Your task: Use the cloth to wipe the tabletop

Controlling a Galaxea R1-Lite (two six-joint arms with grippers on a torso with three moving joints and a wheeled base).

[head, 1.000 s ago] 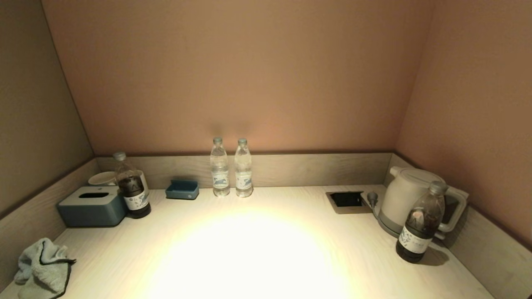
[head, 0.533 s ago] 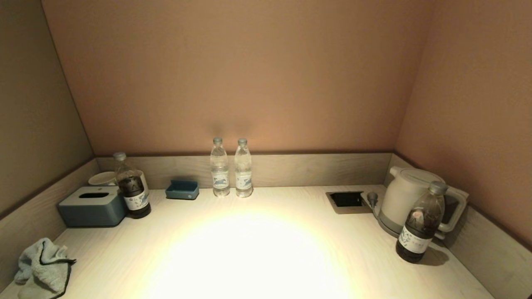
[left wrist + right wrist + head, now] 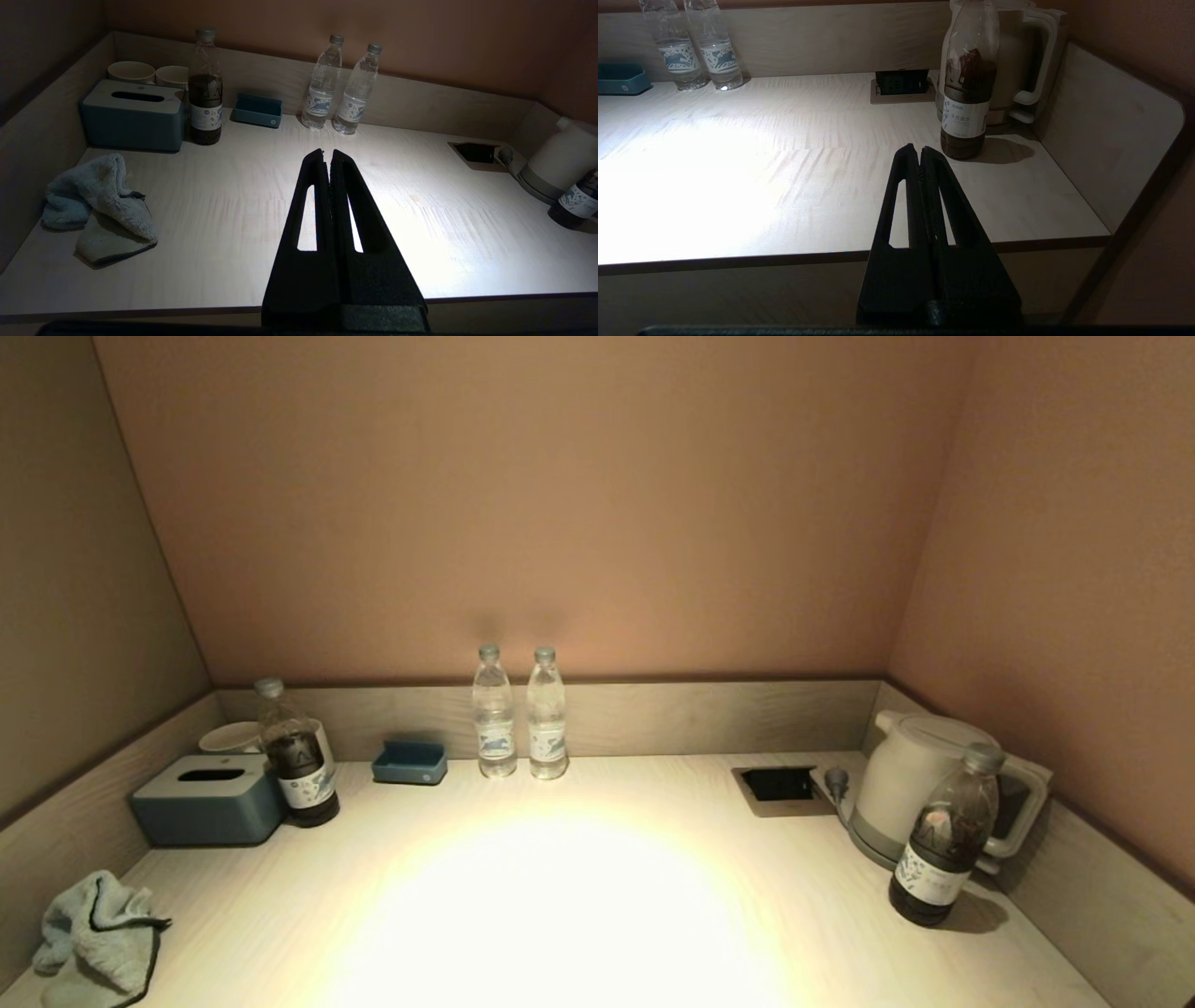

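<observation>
A crumpled light blue cloth [image 3: 98, 938] lies at the near left corner of the pale wooden tabletop [image 3: 579, 896]; it also shows in the left wrist view [image 3: 100, 207]. Neither arm shows in the head view. My left gripper [image 3: 328, 153] is shut and empty, held above the table's front edge, well to the right of the cloth. My right gripper [image 3: 915, 149] is shut and empty, near the front edge, just short of a dark bottle [image 3: 968, 88].
Along the back stand a blue tissue box [image 3: 207, 800], a dark bottle [image 3: 297, 767], cups [image 3: 229, 737], a small blue tray [image 3: 409, 762] and two water bottles [image 3: 519, 714]. At the right are a socket recess [image 3: 780, 785], a white kettle [image 3: 920, 784] and a dark bottle [image 3: 945, 838]. Low walls bound three sides.
</observation>
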